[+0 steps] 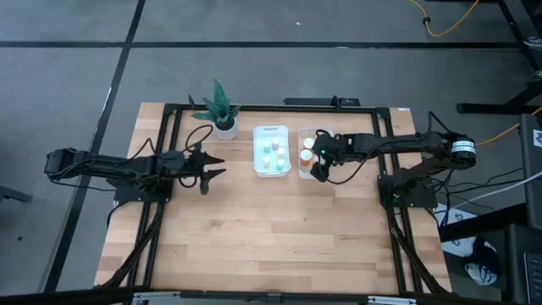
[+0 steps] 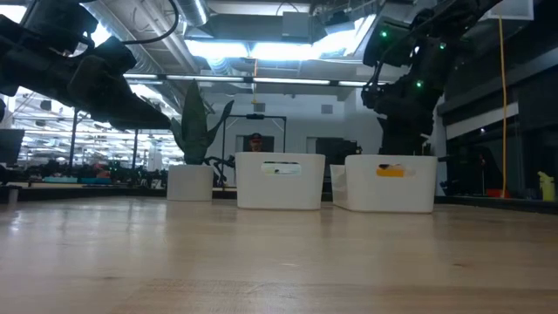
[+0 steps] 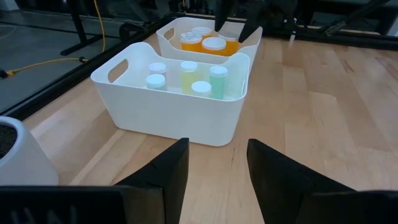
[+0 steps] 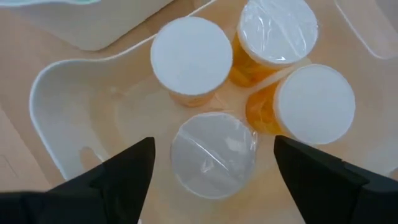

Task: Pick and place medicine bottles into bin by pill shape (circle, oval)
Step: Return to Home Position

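Four amber-orange bottles with white caps (image 4: 191, 59) stand in the right white bin (image 1: 303, 176). Several small pale green, pink and whitish bottles (image 3: 186, 74) stand in the left white bin (image 1: 257, 152). My right gripper (image 4: 214, 174) hangs over the right bin, pointing down. It is open, with a finger on either side of the nearest amber bottle (image 4: 214, 152) and a gap to it on both sides. My left gripper (image 1: 218, 166) is open and empty above the table, left of the bins, pointing at them (image 3: 214, 168).
A green plant in a white pot (image 1: 223, 114) stands behind my left gripper, left of the bins. The two bins stand side by side at the table's far middle (image 2: 281, 180). Bare wood lies toward the near edge (image 1: 271, 246).
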Controlling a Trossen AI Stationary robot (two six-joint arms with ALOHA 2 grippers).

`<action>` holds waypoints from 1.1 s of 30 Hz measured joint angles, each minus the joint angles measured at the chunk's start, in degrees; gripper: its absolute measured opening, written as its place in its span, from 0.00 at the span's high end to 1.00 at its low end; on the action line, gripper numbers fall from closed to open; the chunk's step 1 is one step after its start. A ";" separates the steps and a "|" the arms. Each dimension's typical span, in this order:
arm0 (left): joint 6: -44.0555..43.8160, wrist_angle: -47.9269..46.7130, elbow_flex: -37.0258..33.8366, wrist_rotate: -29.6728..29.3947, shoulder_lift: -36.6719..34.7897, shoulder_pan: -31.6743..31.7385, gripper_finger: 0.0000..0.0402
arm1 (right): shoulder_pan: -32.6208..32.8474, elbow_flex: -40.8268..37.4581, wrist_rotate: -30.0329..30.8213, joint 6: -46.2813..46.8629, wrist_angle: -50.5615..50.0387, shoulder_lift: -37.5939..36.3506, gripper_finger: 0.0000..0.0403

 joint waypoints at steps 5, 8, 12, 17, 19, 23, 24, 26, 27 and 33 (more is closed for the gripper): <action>0.02 0.00 0.00 0.00 0.00 0.00 0.61 | -0.22 4.65 0.09 -4.63 -3.28 0.02 0.18; 0.02 -0.01 0.02 0.00 0.00 0.02 0.61 | -0.22 8.66 -0.03 -5.70 -4.64 0.02 0.18; 0.02 -0.01 0.00 0.00 0.00 0.02 0.61 | -0.22 12.42 -0.06 -5.73 -2.73 0.00 0.18; 0.00 -0.02 0.00 0.00 0.02 0.00 0.61 | -0.22 15.73 -0.07 -5.70 0.62 0.00 0.18; 0.00 0.00 0.00 0.00 0.00 0.02 0.61 | -0.22 16.71 -0.07 -5.66 2.28 0.00 0.18; 0.02 0.00 0.02 0.00 0.00 0.00 0.61 | -0.22 17.69 -0.07 -5.71 5.14 -0.02 0.18; 0.02 -0.01 0.02 0.00 0.02 0.00 0.61 | -0.22 17.79 -0.07 -5.71 5.90 -0.02 0.18; 0.01 0.00 0.01 -0.01 0.00 0.02 0.61 | -0.22 17.84 -0.07 -5.61 7.48 -0.02 0.18; 0.02 -0.01 0.00 0.00 0.00 0.00 0.61 | -0.22 17.84 -0.07 -5.58 7.90 -0.02 0.18; 0.02 -0.02 0.02 -0.02 0.00 0.02 0.61 | -0.22 17.84 -0.09 -5.64 8.48 -0.02 0.18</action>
